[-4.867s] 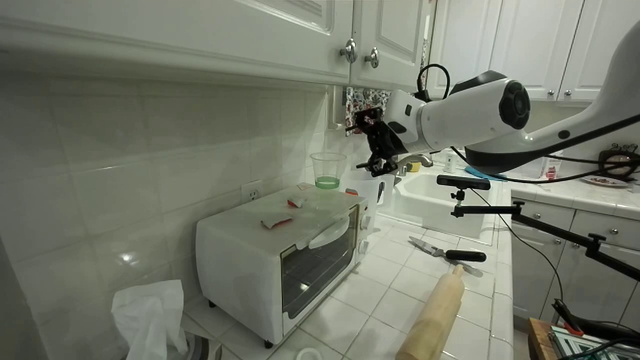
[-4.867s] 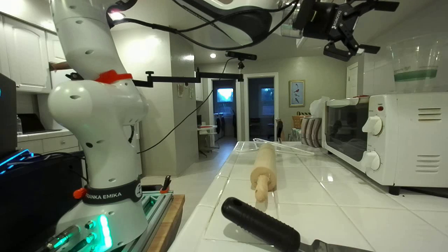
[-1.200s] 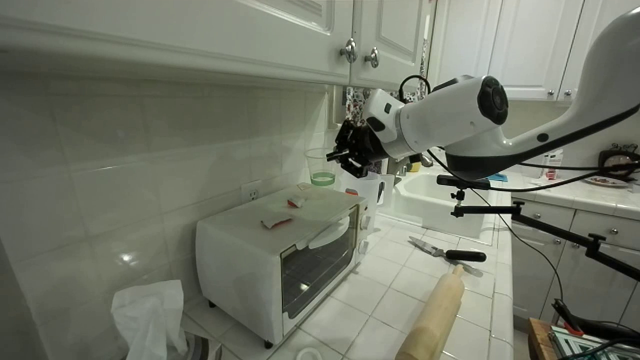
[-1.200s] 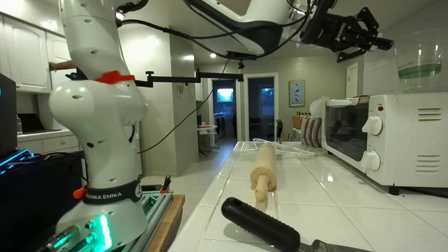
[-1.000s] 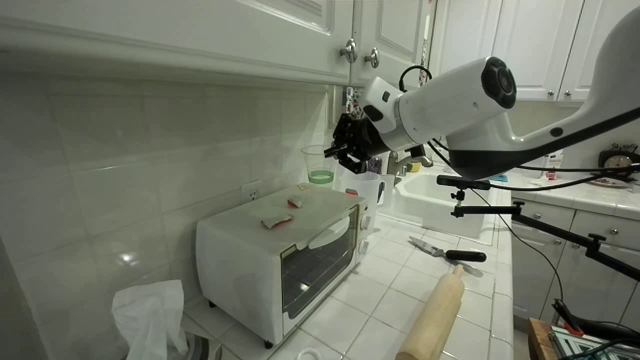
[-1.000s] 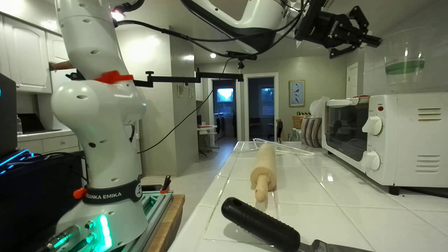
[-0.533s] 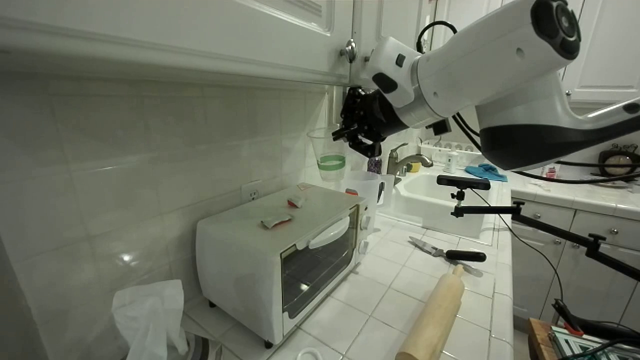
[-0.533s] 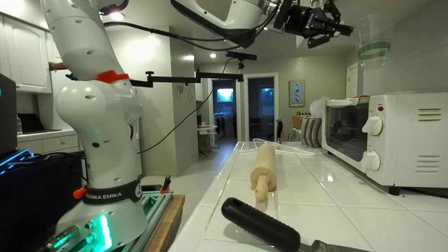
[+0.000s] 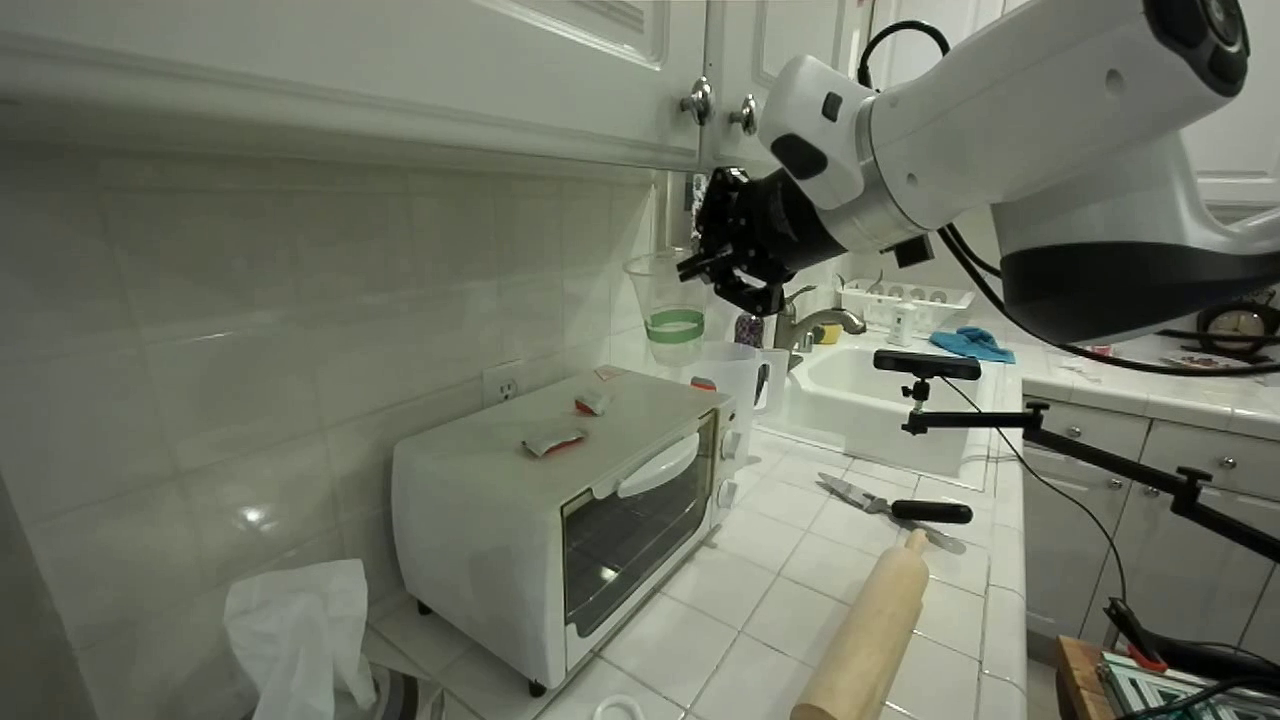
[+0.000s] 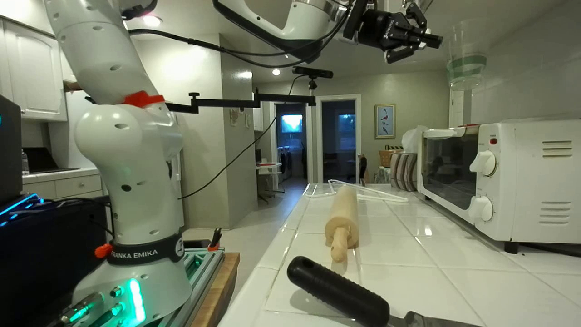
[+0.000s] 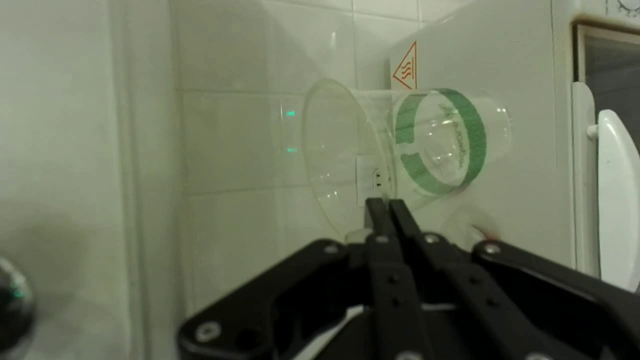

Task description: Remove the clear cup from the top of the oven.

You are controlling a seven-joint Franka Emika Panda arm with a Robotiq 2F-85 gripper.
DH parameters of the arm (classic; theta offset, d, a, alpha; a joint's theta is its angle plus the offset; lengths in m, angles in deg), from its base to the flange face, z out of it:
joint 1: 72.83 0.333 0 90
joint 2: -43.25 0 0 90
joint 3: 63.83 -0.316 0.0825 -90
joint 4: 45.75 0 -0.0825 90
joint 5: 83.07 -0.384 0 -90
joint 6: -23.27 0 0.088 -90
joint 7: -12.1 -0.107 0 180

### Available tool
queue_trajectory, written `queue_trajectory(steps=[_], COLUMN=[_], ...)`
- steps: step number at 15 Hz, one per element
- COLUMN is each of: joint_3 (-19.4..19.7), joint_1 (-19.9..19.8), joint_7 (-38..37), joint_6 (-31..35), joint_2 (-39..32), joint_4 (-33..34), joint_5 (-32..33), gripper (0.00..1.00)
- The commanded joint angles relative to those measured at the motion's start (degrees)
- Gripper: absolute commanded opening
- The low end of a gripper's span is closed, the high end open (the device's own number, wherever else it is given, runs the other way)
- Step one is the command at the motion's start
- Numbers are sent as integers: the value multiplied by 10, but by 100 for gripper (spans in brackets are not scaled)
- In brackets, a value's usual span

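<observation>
The clear cup point(image 9: 674, 325), see-through with a green band, hangs in the air above the white oven point(image 9: 470, 560). In an exterior view a gap shows between the bottom of the cup point(image 10: 467, 68) and the top of the oven point(image 10: 540, 172). My black gripper point(image 9: 685, 270) is shut on the cup's rim from the side. Seen from the wrist, the gripper point(image 11: 386, 202) has its fingertips nearly together with the rim running between them. The cup point(image 11: 475, 137) tilts slightly, its mouth toward the cabinet and its base toward the oven top.
Wall cabinets point(image 9: 400, 80) overhang the oven. Small torn packets point(image 9: 552, 442) lie on the oven top. A white pitcher point(image 9: 738, 372) stands by the sink point(image 9: 860, 410). A rolling pin point(image 9: 865, 630) and a black-handled utensil point(image 9: 930, 512) lie on the counter.
Earlier the gripper was open beside the cup standing on the oven. It has shut on the rim, and the cup has risen, moving left in an exterior view.
</observation>
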Motion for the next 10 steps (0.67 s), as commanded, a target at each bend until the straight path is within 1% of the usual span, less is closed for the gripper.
queue_trajectory(steps=[1, 5, 6, 8, 10], joint_3=[12, 17, 16, 16, 21], joint_1=[9, 11, 10, 12, 21], joint_7=[14, 21, 23, 39, 58], joint_6=[18, 39, 37, 26, 25], joint_2=[34, 53, 59, 73, 94], joint_4=[-54, -82, -81, -79, -86], joint_5=[-22, -39, -34, -46, -74], gripper=[1, 1, 1, 1, 1])
